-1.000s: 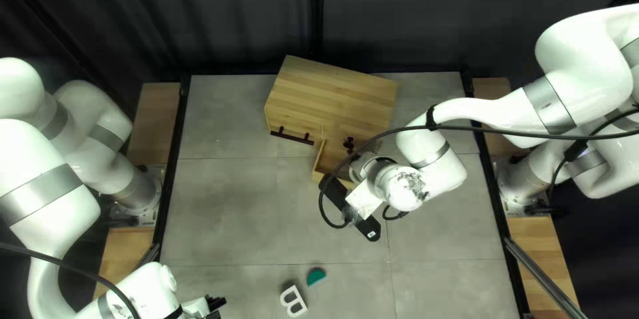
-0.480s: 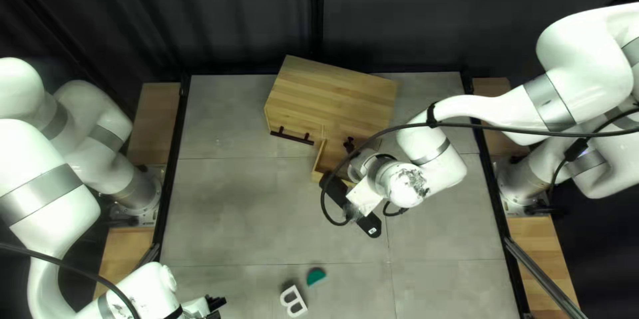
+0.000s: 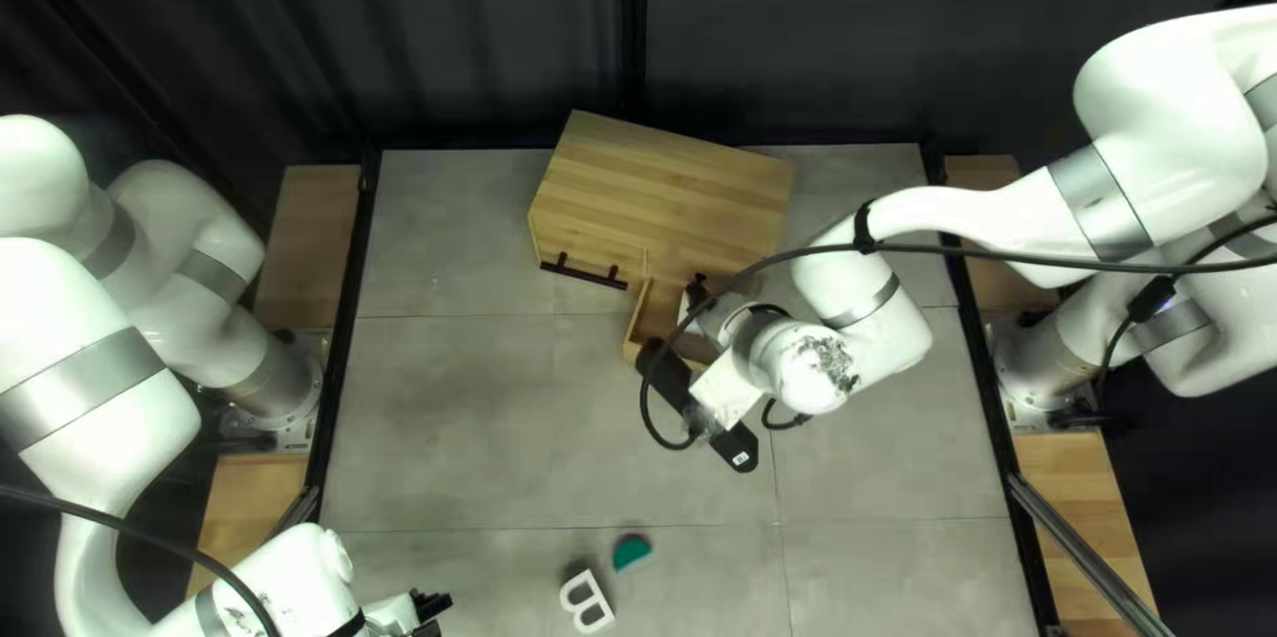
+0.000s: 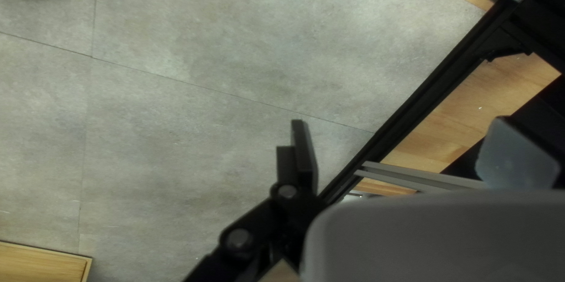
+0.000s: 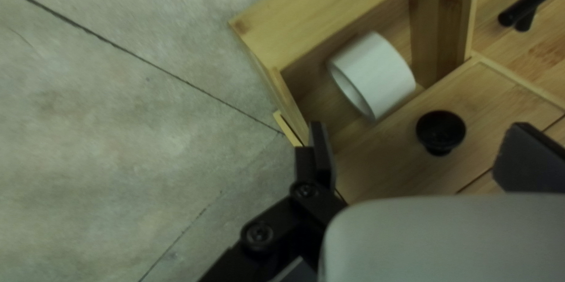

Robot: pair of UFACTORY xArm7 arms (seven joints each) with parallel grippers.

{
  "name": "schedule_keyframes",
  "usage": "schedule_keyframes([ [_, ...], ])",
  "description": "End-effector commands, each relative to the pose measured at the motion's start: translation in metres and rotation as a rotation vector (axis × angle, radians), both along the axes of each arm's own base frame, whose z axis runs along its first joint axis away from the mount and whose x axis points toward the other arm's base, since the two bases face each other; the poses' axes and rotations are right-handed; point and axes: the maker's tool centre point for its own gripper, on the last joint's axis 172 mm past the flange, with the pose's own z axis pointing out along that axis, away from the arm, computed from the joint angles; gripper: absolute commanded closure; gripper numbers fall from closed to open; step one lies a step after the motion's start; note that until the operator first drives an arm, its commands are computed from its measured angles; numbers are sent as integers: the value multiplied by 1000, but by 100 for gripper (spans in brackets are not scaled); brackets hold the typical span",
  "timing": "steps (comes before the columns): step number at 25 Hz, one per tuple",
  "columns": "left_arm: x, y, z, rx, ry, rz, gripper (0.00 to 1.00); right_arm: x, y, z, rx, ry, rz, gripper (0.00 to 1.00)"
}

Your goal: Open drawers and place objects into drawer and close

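Near the centre of the top left view, working right at the drawer (image 5: 306,17) with the right gripper (image 5: 419,129) spread wide, nothing in its grasp. Showing within that spread: the black knob (image 5: 440,132), with no sign of a pinch on it. Just ahead, seeing a white ring (image 5: 376,73), tipped on its side inside the open drawer, well off the drawer's front. Probably meant to ride in there, so wanting a wide spread to back out without snagging it.

Up at the upper middle, looking at the cabinet (image 3: 665,178), set at a slant, handily giving the right gripper a short reach to the drawer.

Down at the lower left, holding the left gripper (image 4: 400,122) wide open as well, and empty. Well apart from the cabinet, likely to leave room for the work there.

At the bottom centre, spotting a green piece (image 3: 632,552) and a white letter (image 3: 585,601), close together but apart on the table (image 3: 452,424). Partway along, by the look of it: needing a clean retreat next, then perhaps a push to close. Risking a jam if catching the rim.
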Motion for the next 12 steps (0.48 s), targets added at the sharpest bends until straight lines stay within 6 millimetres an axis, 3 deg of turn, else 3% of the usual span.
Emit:
schedule_keyframes([
  [1, 0, 0, 0, 0, 0, 0, 0, 18, 53, -11, 38, 41, 108, 0],
  [6, 0, 0, 0, 0, 0, 0, 0, 49, 91, -23, 105, -8, 121, 0],
  [12, 0, 0, 0, 0, 0, 0, 0, 56, 99, -37, 224, -139, -147, 0],
])
